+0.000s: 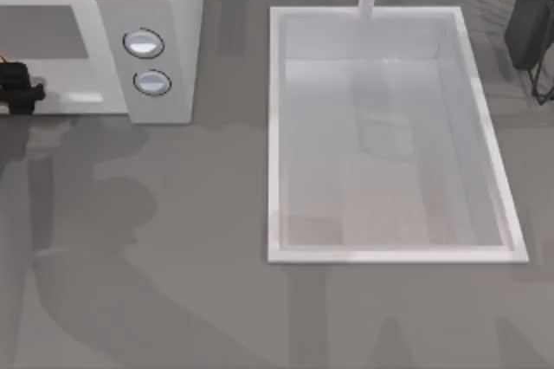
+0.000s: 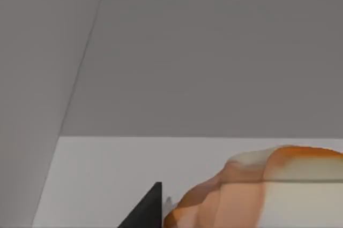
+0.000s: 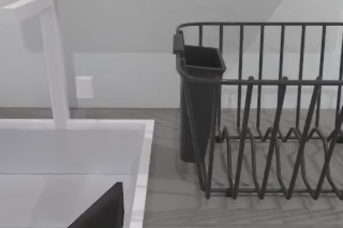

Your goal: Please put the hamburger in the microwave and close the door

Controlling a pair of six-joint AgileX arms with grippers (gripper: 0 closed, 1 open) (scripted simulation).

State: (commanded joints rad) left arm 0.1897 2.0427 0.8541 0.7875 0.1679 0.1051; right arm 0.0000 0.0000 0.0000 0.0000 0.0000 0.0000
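Logging left gripper point(image 1: 17, 87) at the mouth of the large off-white boxy microwave point(image 1: 147, 22), reaching into its grey cavity. Seeing the small round tan-orange hamburger point(image 2: 257, 190) close against the gripper, inside the microwave, low over the pale cavity floor. Unable to tell from any view how wide the jaws are standing or whether they are gripping the bun. Noting right arm point(image 1: 530, 14) parked far from the microwave, by the dark wire dish rack point(image 3: 268, 131).

Flagging risks:
- Letting go too near the microwave's front lip, leaving the bun rolling out or blocking the door.
- Dragging the bun back out of the microwave on withdrawal, if sticking to the gripper.
- Clipping the microwave's side wall while backing out.

Recording materials:
- Bun looking soft, domed, glossy orange fading to cream, likely squashing under pressure.
- Microwave walls appearing flat, matte, hard, with two round silver-blue knobs point(image 1: 144, 43).
- White rectangular sink basin point(image 1: 277, 126) beside the microwave looking smooth and rigid.
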